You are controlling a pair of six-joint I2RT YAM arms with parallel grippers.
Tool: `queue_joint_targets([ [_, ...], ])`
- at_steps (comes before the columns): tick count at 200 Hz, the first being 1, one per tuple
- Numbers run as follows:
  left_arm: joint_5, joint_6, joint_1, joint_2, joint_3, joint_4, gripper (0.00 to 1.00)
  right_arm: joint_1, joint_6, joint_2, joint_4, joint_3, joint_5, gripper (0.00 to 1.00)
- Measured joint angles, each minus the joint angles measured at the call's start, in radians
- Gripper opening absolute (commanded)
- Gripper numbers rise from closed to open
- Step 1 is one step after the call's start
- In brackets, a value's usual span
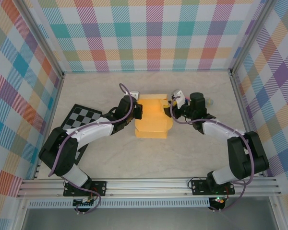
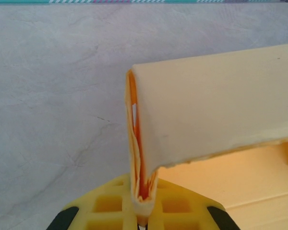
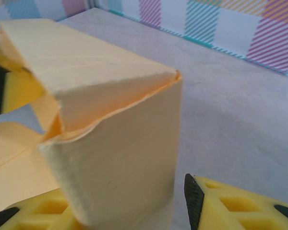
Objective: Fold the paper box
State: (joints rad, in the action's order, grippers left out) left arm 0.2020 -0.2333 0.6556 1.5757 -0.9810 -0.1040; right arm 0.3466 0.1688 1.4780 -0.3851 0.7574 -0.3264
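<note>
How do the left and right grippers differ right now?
The left gripper pinches a thin folded wall of the box, jaws shut; the right gripper straddles a wide folded end, jaws apart, grip unclear. The left gripper sits at the box's left side, right gripper at its right. Both have yellow fingers.

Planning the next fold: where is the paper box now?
Top view: the paper box sits mid-table between the left gripper, pinching its left edge, and the right gripper.

The paper box is yellow-orange, the checkered board black-and-white, the walls pastel plaid, the table pale marbled grey.
</note>
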Motion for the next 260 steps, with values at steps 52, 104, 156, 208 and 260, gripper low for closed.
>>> queue_joint_targets([
  [52, 0.0, -0.082, 0.004, 0.032, -0.016, 0.027, 0.0, 0.061, -0.076, 0.051, -0.037, 0.006, 0.247, 0.4],
  [104, 0.043, -0.154, 0.041, 0.069, -0.072, 0.076, 0.08, 0.107, -0.118, 0.106, -0.03, 0.058, 0.42, 0.25],
  [156, 0.032, -0.235, 0.064, 0.056, -0.068, 0.097, 0.45, 0.112, -0.15, 0.131, 0.018, 0.075, 0.491, 0.19],
  [208, -0.008, -0.251, 0.064, -0.108, -0.008, 0.106, 0.64, 0.058, -0.164, 0.19, 0.175, 0.148, 0.392, 0.14],
  [260, -0.024, -0.196, -0.012, -0.333, 0.068, 0.161, 0.79, 0.026, -0.038, 0.255, 0.491, 0.376, 0.196, 0.12],
])
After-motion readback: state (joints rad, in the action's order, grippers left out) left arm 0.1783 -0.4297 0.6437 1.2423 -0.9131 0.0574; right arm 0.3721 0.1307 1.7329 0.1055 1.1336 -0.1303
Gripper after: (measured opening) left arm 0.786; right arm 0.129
